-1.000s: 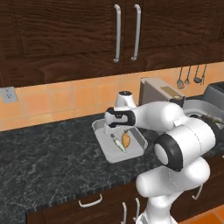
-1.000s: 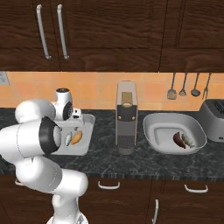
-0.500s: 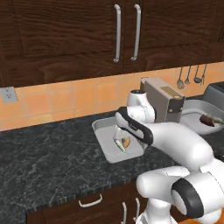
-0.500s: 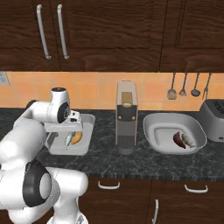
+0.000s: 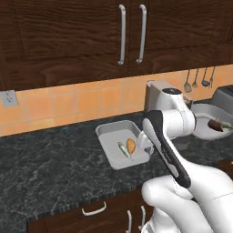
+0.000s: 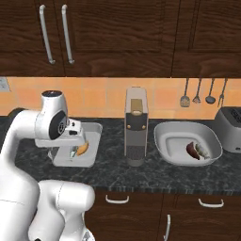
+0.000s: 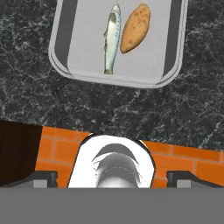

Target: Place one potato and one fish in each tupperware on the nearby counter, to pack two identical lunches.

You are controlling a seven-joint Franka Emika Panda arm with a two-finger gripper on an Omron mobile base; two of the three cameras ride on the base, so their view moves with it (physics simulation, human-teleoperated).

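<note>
Arm [image 5: 166, 136] swung rightward since; no legible writing.

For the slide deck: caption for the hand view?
Hand view: fish and potato lying side by side in the grey tupperware on the dark counter.

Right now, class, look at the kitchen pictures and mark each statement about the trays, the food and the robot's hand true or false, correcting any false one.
1. The tupperware on the counter holds one potato and one fish. True.
2. The potato lies on top of the fish. False: they lie side by side on the tray floor.
3. The hand grips the fish. False: its fingers stand wide apart and hold nothing.
4. The grey bowl right of the coffee machine contains food. True.
5. The tray hangs over the counter's front edge. False: it sits fully on the stone.
</note>
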